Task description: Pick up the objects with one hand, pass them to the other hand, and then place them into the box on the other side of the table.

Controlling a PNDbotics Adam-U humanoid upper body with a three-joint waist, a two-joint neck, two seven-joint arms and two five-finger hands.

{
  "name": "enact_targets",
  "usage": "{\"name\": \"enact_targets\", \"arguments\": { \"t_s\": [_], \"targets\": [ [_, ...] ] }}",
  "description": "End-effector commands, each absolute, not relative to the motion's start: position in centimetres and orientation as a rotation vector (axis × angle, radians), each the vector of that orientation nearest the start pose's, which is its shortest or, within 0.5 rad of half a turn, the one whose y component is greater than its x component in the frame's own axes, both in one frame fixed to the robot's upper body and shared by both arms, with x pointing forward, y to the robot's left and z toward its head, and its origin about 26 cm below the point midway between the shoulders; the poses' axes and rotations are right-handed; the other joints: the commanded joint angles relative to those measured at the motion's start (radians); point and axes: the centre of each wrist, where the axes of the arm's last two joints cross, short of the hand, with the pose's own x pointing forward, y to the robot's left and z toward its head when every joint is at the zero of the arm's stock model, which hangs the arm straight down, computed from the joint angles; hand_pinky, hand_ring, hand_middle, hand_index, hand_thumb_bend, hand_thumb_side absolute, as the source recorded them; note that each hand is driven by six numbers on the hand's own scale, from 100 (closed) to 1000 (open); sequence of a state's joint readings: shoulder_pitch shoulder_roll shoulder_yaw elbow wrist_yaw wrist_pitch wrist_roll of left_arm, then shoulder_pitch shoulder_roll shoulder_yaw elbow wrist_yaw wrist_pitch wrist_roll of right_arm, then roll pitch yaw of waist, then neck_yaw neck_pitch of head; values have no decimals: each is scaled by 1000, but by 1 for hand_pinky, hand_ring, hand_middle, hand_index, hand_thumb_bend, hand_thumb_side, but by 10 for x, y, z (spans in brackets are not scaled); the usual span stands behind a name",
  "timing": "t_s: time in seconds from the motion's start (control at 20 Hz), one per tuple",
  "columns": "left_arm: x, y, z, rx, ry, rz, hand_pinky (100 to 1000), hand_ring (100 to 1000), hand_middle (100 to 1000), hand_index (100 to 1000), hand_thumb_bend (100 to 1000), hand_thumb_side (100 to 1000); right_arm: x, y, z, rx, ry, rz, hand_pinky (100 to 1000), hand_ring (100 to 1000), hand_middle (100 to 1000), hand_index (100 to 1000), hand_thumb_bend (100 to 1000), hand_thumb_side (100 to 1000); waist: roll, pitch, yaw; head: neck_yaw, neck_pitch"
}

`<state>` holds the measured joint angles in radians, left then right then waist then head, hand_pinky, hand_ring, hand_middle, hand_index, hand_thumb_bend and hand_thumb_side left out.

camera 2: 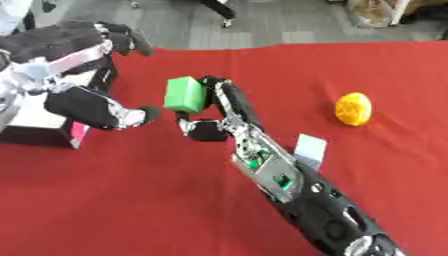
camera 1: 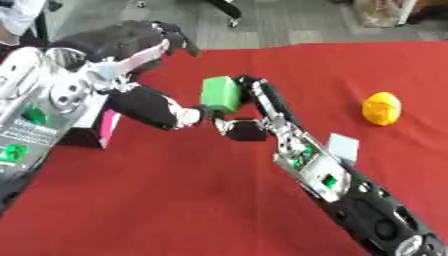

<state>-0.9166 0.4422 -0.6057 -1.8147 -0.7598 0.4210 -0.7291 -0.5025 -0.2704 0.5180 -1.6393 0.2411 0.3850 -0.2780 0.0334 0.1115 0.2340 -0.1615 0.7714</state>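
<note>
mid-handover: right hand (camera 2: 214,112) pinched the green block (camera 2: 185,94); left hand (camera 2: 105,107), open beside it, needed to close.

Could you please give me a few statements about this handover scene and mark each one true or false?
1. The right robot hand holds the green rectangular block. True.
2. The left robot hand is closed around the block. False: it is open beside it.
3. The round yellow object lies on the red tablecloth. True.
4. The yellow object is inside the box. False: it lies far to the right.
</note>
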Motion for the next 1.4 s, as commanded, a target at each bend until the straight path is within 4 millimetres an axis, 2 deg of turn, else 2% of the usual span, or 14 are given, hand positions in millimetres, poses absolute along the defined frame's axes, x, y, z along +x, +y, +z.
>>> {"name": "enact_targets", "arguments": {
  "t_s": [0.05, 0.2, 0.45, 0.7, 0.95, 1.4],
  "targets": [
    [325, 91, 277, 744, -1538, -1806, 840, 856, 874, 896, 510, 494, 333, -117, 136, -365, -1827, 681, 738, 570, 391, 547, 100, 100, 10, -31, 0, 9, -1],
    [330, 89, 273, 754, -1521, -1816, 839, 856, 871, 909, 558, 444, 331, -116, 139, -352, -1830, 686, 736, 568, 389, 545, 100, 100, 9, -30, -2, 16, -1],
    [333, 85, 271, 817, -1572, -1784, 833, 851, 863, 912, 570, 382, 328, -112, 141, -317, -1828, 700, 734, 566, 387, 544, 100, 100, 9, -28, -4, 25, -1],
    [333, 82, 269, 823, -1599, -1775, 830, 847, 860, 904, 532, 376, 323, -119, 146, -291, -1834, 699, 731, 564, 385, 543, 100, 100, 8, -26, -10, 33, -1],
    [333, 79, 267, 793, -1613, -1760, 823, 836, 850, 887, 476, 398, 318, -123, 150, -276, -1844, 698, 730, 562, 384, 542, 100, 100, 8, -23, -18, 21, -1],
    [333, 76, 264, 736, -1601, -1752, 819, 829, 843, 876, 460, 409, 317, -121, 151, -258, -1841, 719, 728, 561, 384, 542, 100, 100, 6, -18, -19, 24, -1]
  ]
}}
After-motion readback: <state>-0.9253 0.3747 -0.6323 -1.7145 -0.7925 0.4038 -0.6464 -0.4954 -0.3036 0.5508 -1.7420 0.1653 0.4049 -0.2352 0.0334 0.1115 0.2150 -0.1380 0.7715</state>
